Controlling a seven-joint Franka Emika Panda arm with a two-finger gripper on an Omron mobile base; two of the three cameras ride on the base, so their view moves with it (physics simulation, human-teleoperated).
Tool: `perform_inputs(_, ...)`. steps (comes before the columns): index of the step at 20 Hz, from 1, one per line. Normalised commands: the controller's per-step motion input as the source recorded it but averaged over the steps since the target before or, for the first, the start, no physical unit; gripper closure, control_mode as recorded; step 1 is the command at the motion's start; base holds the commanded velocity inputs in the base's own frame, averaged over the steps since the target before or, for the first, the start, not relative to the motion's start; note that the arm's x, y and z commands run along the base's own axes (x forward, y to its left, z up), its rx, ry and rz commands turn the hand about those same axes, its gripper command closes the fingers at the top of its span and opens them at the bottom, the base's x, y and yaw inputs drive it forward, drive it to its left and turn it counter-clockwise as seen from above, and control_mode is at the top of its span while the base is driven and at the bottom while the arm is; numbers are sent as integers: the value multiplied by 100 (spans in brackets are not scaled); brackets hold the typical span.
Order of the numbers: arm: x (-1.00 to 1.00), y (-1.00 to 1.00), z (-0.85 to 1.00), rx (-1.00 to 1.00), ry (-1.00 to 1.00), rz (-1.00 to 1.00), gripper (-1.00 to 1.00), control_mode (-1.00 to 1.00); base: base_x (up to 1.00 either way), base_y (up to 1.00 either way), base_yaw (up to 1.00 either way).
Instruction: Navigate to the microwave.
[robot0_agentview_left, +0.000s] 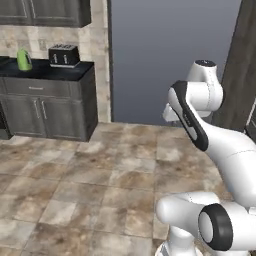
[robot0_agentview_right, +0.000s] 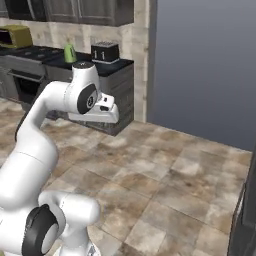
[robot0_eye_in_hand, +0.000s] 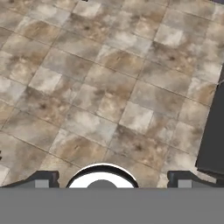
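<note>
Microwave: probably the dark box cut off at the upper left corner of the right base view, above the stove; too cropped to be sure. It is well apart from the robot, so the drive looks far from done.

Olive-yellow toaster oven: just below that box, upper left.

Green kettle and black toaster: on the dark counter, upper left.

Tiled floor: bare between robot and cabinets.

Jaws: spread wide and empty, fingertips at the bottom corners of the hand view. The arm is folded high, likely tucked for driving.
</note>
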Motion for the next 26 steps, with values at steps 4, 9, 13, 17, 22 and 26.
perform_inputs(4,0,0,0,0,0,0,-100,100,11,30,87)
perform_inputs(9,0,0,0,0,0,0,-100,100,47,20,37)
perform_inputs(13,0,0,0,0,0,0,-100,100,53,47,26)
perform_inputs(17,0,0,0,0,0,0,-100,100,78,23,28)
perform_inputs(22,0,0,0,0,0,0,-100,100,100,0,14)
perform_inputs(26,0,0,0,0,0,0,-100,100,100,-1,5)
